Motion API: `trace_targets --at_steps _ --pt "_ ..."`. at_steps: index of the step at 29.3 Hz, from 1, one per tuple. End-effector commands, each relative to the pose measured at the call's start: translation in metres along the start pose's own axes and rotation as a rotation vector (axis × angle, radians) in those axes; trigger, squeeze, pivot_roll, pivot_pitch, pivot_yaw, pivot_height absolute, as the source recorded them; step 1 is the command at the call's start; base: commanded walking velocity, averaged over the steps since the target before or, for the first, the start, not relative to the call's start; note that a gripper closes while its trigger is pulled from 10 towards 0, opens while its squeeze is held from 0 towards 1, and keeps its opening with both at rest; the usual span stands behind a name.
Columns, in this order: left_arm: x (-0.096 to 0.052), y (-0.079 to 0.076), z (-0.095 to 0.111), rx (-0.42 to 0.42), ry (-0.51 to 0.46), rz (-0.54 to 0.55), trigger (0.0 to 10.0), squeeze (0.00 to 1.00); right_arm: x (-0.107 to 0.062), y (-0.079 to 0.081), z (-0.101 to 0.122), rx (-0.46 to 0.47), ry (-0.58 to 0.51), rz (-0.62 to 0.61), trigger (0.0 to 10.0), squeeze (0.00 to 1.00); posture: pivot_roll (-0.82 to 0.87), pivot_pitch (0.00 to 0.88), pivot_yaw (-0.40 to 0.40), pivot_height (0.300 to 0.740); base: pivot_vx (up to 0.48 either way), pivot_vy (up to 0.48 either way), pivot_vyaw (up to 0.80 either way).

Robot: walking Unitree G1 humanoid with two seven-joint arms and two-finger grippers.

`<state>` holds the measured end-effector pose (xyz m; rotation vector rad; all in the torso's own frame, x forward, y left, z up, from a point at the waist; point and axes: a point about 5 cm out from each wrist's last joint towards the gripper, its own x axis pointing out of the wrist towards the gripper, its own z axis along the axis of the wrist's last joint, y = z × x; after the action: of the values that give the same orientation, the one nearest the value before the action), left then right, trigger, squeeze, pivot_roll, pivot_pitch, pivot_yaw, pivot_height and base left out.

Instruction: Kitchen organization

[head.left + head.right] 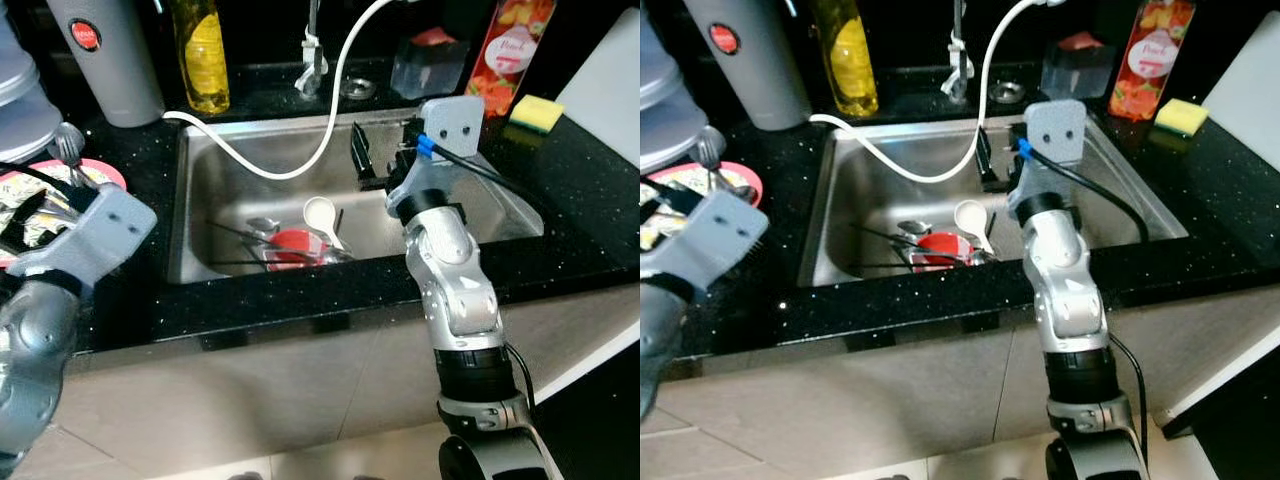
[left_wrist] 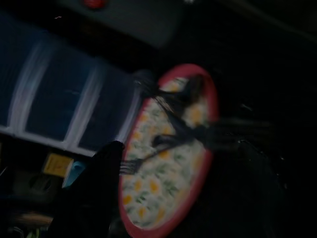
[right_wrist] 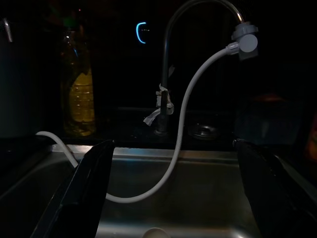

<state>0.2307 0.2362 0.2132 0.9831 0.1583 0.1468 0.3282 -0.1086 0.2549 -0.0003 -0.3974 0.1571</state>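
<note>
Right claw (image 1: 385, 150): centre of the frame, over the sink, fingers spread wide with nothing between them.
Left claw (image 2: 99, 198): lower left, beside the plate; whether its fingers are apart, I cannot tell.
Counter (image 1: 580, 190): black speckled stone around the basin.
Sink (image 1: 200, 190): steel, mid-frame, white hose (image 1: 290, 165) looping through it.
Plate (image 1: 45, 185): left edge, pink-rimmed, patterned, with cutlery lying on it.
Red bowl (image 1: 292, 245): sink bottom, centre; probably light plastic, wet and slick, best pinched at the rim.
White spoon (image 1: 322, 215): leaning by the bowl; light and stiff, take the handle.
Dark utensils (image 1: 235, 235): thin, lying flat, likely hard to pinch.
</note>
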Motion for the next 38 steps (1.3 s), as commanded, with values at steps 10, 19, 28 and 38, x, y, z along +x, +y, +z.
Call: trace_targets --at_steps 10,19,28,38 --pt "-0.010 -0.001 -0.018 0.207 0.095 -0.114 10.0 0.00 -0.001 0.002 -0.006 0.013 0.014 0.002 10.0 0.00 0.10 0.000 0.017 0.740 0.000 0.000 0.00" --pt "0.003 -0.005 -0.039 0.270 0.164 -0.122 10.0 0.00 -0.002 0.001 -0.003 0.014 0.009 -0.002 10.0 0.00 0.09 0.000 0.000 0.740 0.000 0.000 0.00" --pt "0.041 -0.017 -0.024 0.310 0.042 -0.117 7.4 0.00 -0.001 0.002 0.000 0.012 0.006 0.002 10.0 0.00 0.06 0.000 -0.002 0.740 0.000 0.000 0.00" --pt "0.058 -0.038 -0.011 0.354 -0.122 -0.247 0.0 0.00 -0.003 0.000 -0.001 0.006 0.009 -0.010 10.0 0.00 0.03 0.000 0.012 0.740 0.000 0.000 0.00"
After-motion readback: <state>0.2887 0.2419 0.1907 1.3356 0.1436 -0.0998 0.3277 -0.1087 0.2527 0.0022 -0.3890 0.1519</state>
